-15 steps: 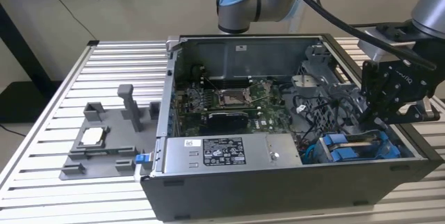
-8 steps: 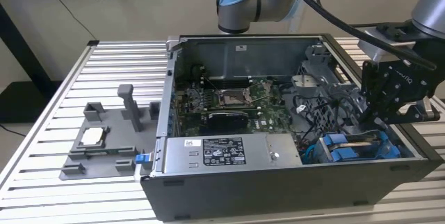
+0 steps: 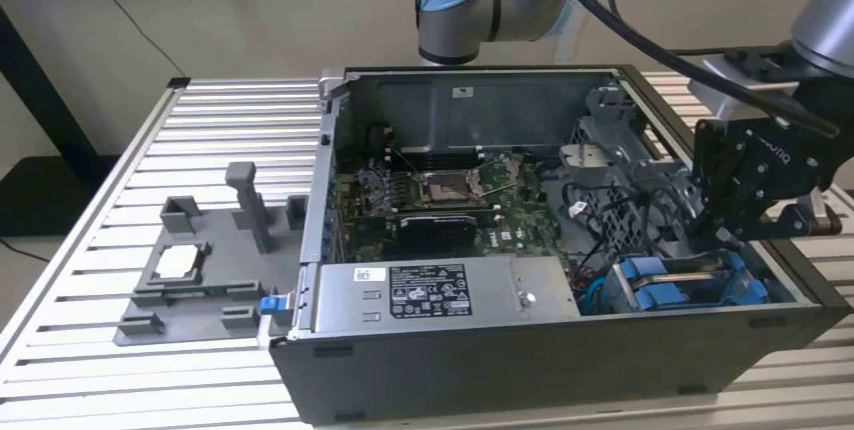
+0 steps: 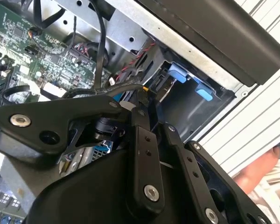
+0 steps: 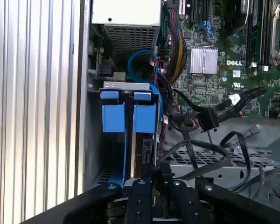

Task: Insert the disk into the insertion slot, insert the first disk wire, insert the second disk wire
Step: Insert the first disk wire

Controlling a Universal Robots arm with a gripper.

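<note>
While disk (image 5: 144, 119) sits in insertion slot (image 5: 126, 86), claw (image 5: 155, 170) pinched together beside it, white-labelled power supply (image 3: 427, 295) nearby

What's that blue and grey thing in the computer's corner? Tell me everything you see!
That is the insertion slot, a narrow bay of grey metal with bright blue plastic tabs. It sits in a corner of the open computer case, beside the grey power supply box, at the exterior view's right. In the first wrist view two tabs stand side by side under a grey metal strip. Black and blue cables crowd beside it, and the gripper hangs close to it.
</note>
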